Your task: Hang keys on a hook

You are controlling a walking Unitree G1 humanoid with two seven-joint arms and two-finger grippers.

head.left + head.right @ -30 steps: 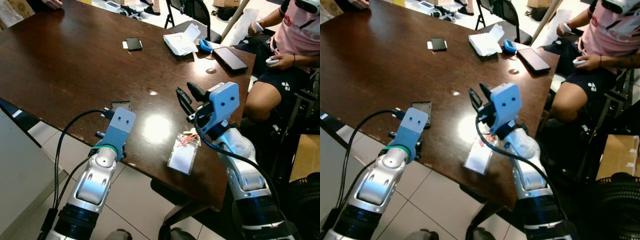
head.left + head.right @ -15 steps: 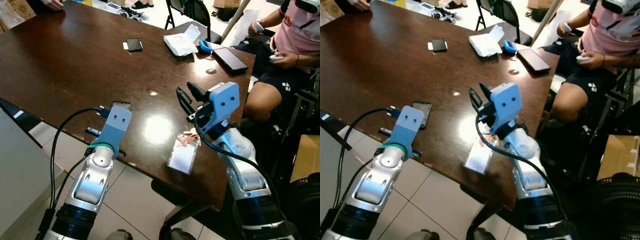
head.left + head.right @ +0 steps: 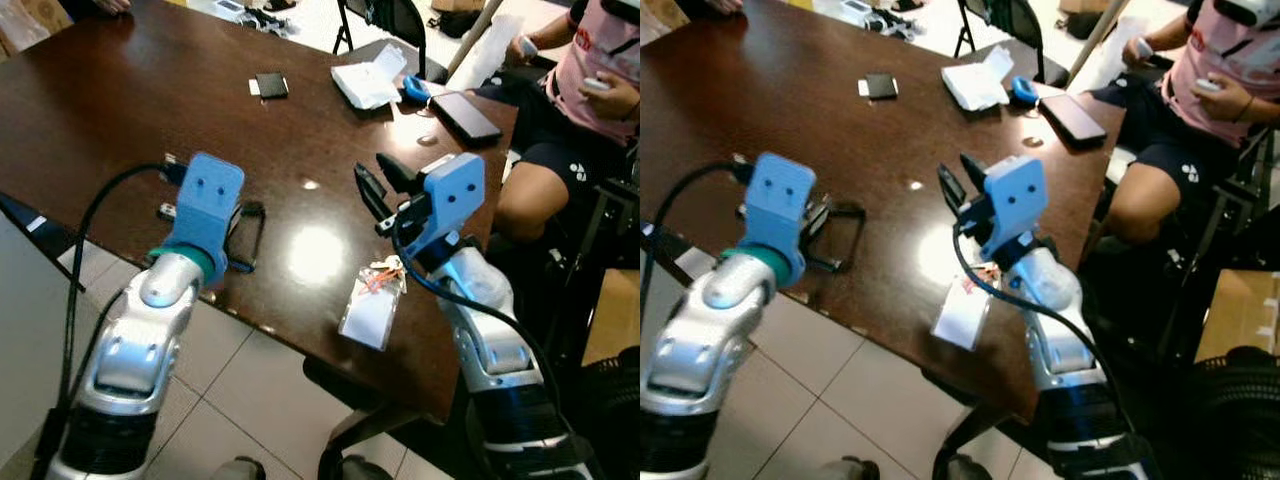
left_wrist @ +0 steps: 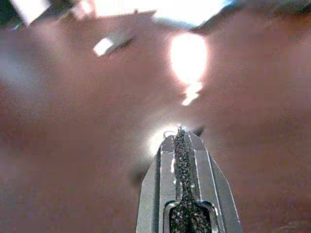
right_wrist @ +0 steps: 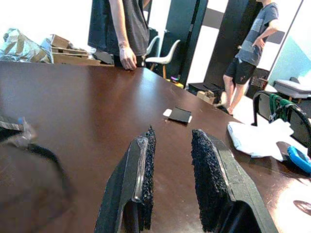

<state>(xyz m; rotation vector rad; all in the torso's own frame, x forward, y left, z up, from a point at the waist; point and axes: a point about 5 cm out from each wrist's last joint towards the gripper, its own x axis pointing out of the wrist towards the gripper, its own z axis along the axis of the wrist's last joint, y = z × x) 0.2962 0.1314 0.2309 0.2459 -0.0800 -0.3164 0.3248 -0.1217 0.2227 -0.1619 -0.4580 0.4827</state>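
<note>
A bunch of keys point(image 3: 383, 269) with orange tags lies on the dark wooden table point(image 3: 130, 110), clipped to a white card holder point(image 3: 368, 310) that lies just short of the near edge. Just above and behind the keys, my right gripper point(image 3: 369, 167) is open and holds nothing; its pads point(image 5: 146, 155) stand apart. My left gripper point(image 3: 248, 240) is over the table's near edge, left of the keys. The blurred left wrist view shows its fingers point(image 4: 167, 165) pressed together; they hold a black frame.
At the table's far end lie a small black phone point(image 3: 270, 85), a white paper packet point(image 3: 368, 85), a blue object point(image 3: 413, 92) and a large dark phone point(image 3: 468, 117). A seated person point(image 3: 600, 80) holds controllers at the right. Tiled floor lies below the near edge.
My left arm has risen and turned, bringing its gripper from just above the table to higher over it. The right gripper, keys and card holder have not moved.
</note>
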